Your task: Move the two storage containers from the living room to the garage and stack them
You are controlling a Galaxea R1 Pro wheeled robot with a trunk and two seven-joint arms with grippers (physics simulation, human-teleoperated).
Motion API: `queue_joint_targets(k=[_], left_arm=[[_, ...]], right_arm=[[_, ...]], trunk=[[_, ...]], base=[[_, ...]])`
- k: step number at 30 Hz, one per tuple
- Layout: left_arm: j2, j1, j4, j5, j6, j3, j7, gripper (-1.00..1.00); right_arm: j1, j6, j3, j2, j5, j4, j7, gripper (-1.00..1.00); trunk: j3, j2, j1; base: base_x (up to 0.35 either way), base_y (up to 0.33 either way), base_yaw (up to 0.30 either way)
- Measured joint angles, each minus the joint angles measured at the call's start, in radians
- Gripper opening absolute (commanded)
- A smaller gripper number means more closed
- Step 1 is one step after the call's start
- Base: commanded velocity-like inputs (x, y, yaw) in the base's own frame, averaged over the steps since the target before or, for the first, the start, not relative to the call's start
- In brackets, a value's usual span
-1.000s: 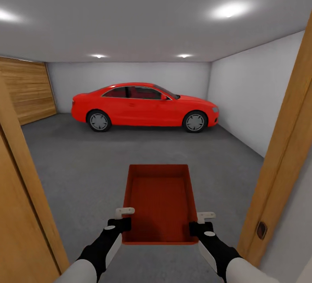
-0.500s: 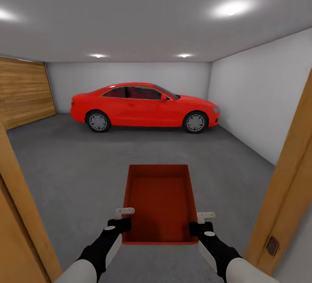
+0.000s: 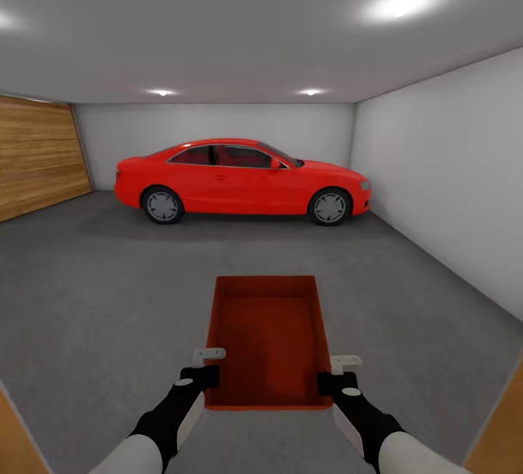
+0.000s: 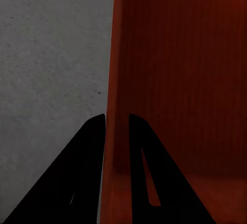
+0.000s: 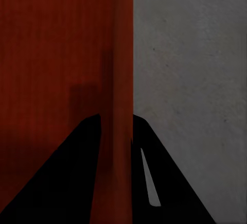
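Over the garage floor: the robot faces into the garage, dark grey concrete floor ahead, a red car parked near the far wall, the wood-slat door at the left.
Container: one red-orange storage container is carried level in front of the trunk, open side up and empty, above the floor and not touching it.
Left end effector: the left end effector is clamped on the container's left wall, one finger inside and one outside, as the left wrist view shows.
Right end effector: the right end effector pinches the right wall the same way.
Handling: judged light and rigid, with thin smooth walls that could slip or flex; gripping both side walls near the close end, evenly, looks the safest hold.
Change: compared with a second ago, the wooden door frame posts have slid out to the picture's edges and more floor shows, so the camera has advanced; the container sits the same between the arms.
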Motion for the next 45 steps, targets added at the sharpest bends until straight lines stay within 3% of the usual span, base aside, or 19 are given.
queue_joint_targets(k=[45], left_arm=[[-0.002,0.000,0.004,-0.003,0.000,0.004,0.000,-1.00]], right_arm=[[0.000,0.000,0.006,-0.001,-0.007,0.002,-0.001,-1.00]], trunk=[[0.000,0.000,0.000]], base=[[0.321,0.019,0.000]])
